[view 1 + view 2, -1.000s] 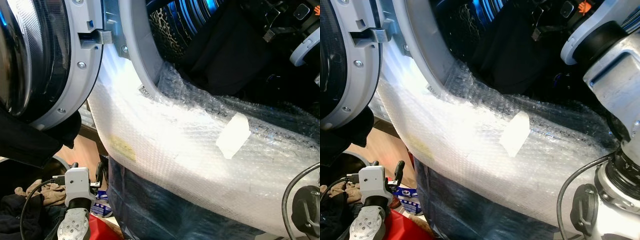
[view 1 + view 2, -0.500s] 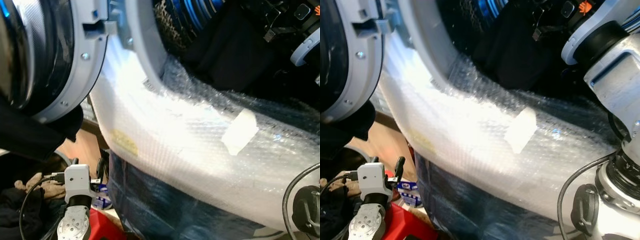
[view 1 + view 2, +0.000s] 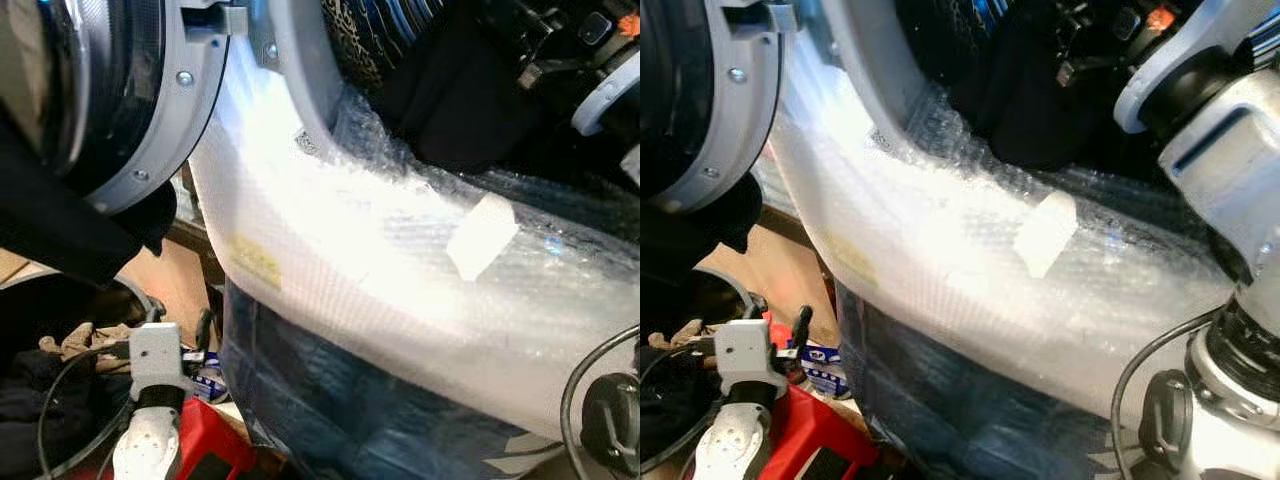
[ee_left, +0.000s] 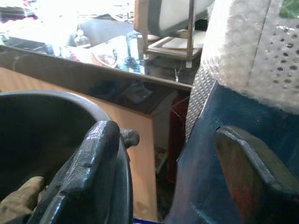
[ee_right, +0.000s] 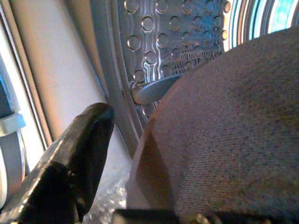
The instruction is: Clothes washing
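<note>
1. Bubble wrap (image 3: 400,270) covers the front of the washing machine below its round opening, with a strip of tape (image 3: 482,235) stuck on it; the open door (image 3: 130,100) swings out on the robot's left.
2. Right arm (image 3: 1230,150) reaches into the drum (image 5: 177,42). Right gripper (image 5: 140,154): one black finger (image 5: 70,158) stands apart from the dark grey cloth (image 5: 233,140) that presses close against the wrist camera. The other finger is hidden, so whether the cloth is pinched or just resting there I cannot tell.
3. Dark clothing (image 3: 460,100) lies inside the opening, heaped at the lip.
4. Left gripper (image 4: 163,177) hangs low beside a dark basket (image 4: 42,126) — fingers spread wide, nothing between them. A pale rag (image 3: 75,345) lies in the basket.
5. Step in hand, as I judge it: pulling laundry out of the drum. To do it well — draw the cloth out past the rim, away from the dimpled back wall, release only once it sits clear of the door seal, and keep the wrist off the bubble wrap.
</note>
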